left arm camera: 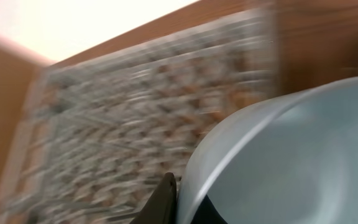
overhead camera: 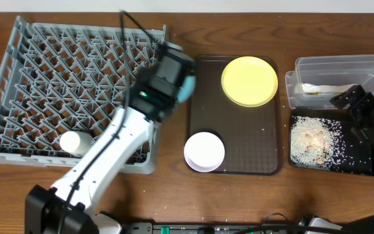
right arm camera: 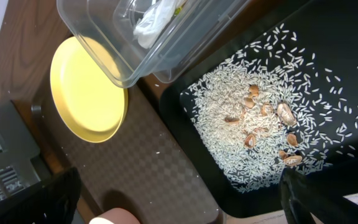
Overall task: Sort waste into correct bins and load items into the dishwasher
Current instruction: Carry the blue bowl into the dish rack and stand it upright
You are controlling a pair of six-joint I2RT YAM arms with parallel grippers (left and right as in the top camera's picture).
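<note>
Evidently the left gripper (left arm camera: 178,200) has its jaws clamped on the rim of the blue bowl (overhead camera: 188,88), held above the rack's (overhead camera: 57,71) right edge, centre of the overhead frame. Best to seat the bowl tilted between pegs, clear of the cup (overhead camera: 76,143), before releasing. The right gripper (overhead camera: 354,103) hangs at far right, jaws apart.
</note>
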